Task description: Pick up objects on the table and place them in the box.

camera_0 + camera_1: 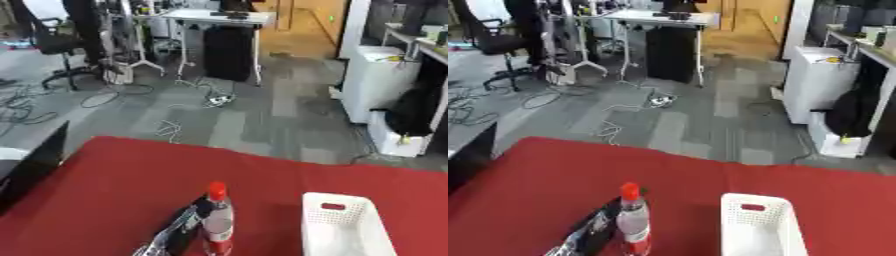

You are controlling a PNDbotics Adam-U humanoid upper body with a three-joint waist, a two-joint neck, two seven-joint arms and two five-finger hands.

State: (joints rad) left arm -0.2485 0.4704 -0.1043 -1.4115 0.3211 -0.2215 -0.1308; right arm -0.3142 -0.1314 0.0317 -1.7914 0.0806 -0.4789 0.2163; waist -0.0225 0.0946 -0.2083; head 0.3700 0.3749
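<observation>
A clear plastic bottle (218, 220) with a red cap and a red band low down stands upright near the front of the red table (114, 185). My left hand (179, 231), black and silver, comes up from the lower edge and lies against the bottle's left side, its fingers open at the bottle's shoulder. To the right of the bottle stands a white perforated box (343, 226) with a handle slot in its far wall; the part of its inside that shows is bare. My right hand shows in neither view.
A black flat object (37, 167) stands at the table's left edge. Beyond the table's far edge lies grey carpet with loose cables (171, 130), a white cabinet (378, 82), desks and an office chair (57, 47).
</observation>
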